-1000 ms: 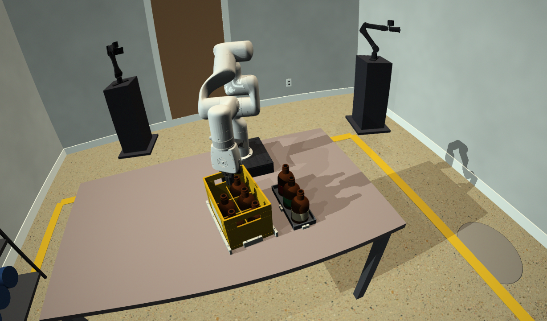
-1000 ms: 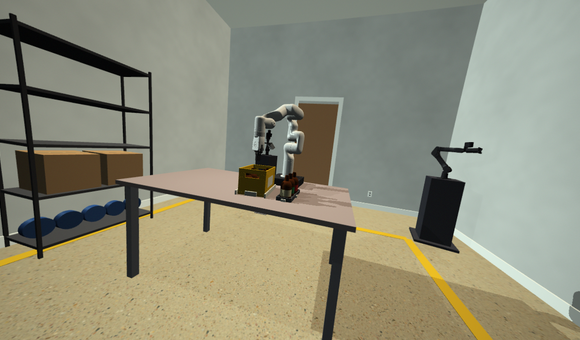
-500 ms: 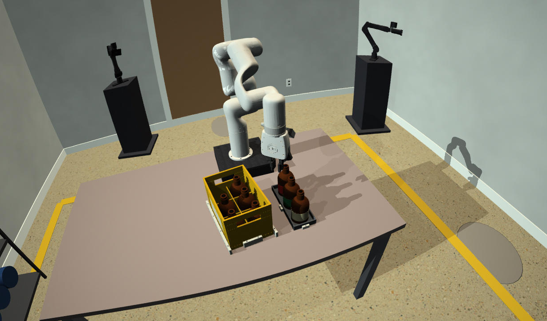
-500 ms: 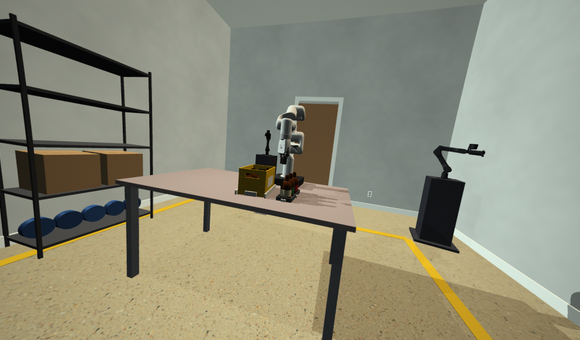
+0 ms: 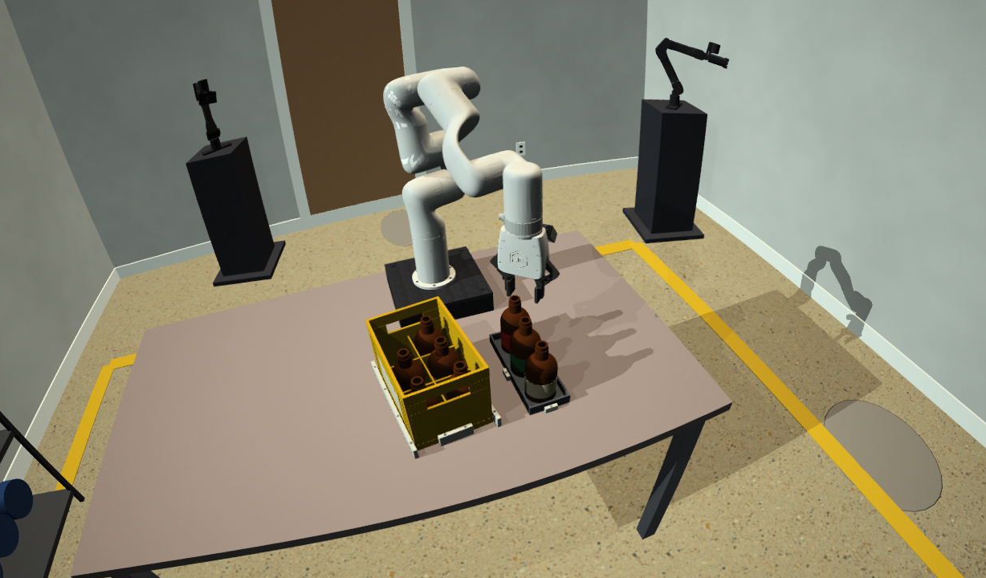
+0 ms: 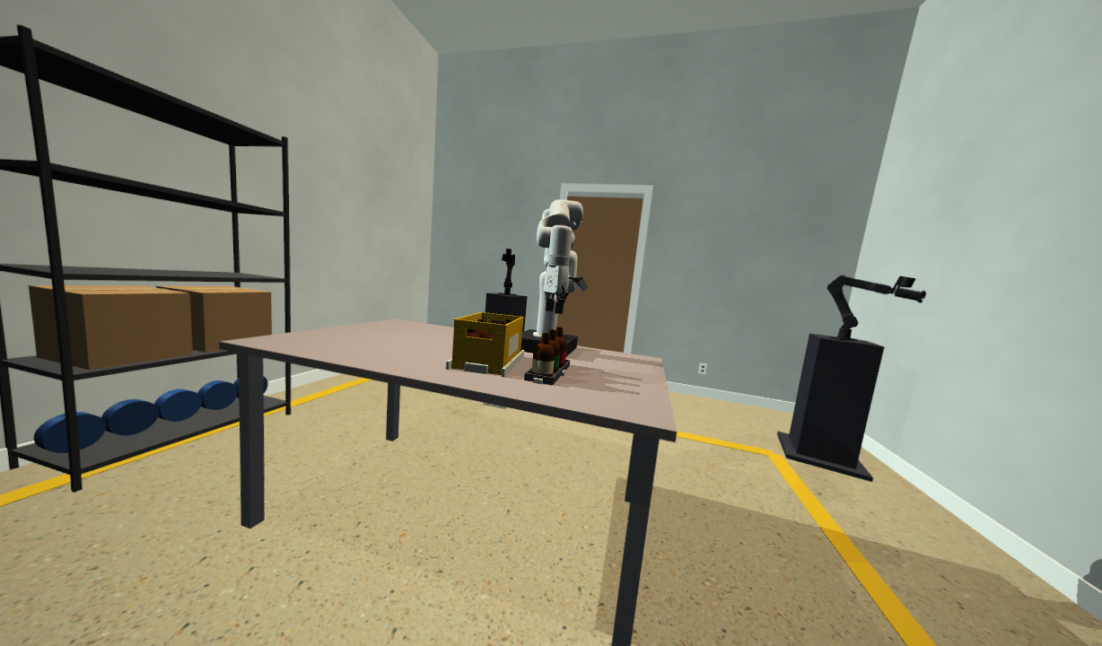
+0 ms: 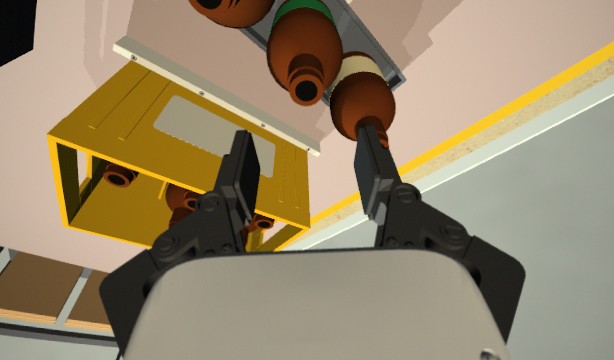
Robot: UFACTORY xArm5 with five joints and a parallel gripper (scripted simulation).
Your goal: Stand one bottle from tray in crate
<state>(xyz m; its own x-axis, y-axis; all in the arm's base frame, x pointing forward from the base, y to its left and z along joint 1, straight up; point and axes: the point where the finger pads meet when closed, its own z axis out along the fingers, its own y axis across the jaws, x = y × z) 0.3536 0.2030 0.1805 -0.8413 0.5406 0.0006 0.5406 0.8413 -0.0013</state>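
Observation:
A yellow crate (image 5: 427, 370) stands mid-table and holds several brown bottles; its far left cell (image 5: 394, 331) looks empty. To its right a dark tray (image 5: 528, 373) carries three upright brown bottles in a row: a far one (image 5: 512, 317), a middle one (image 5: 525, 336) and a near one with a cream label (image 5: 540, 366). My gripper (image 5: 525, 291) is open and empty. It hovers just above the far end of the tray, close over the far bottle's top. In the wrist view the open fingers frame the crate (image 7: 182, 165) and the tray bottles (image 7: 304, 50).
The arm's black base block (image 5: 438, 283) sits on the table behind the crate. Two black pedestals with cameras (image 5: 232, 208) (image 5: 669, 168) stand on the floor behind the table. A shelf rack with boxes (image 6: 137, 313) stands at the left wall.

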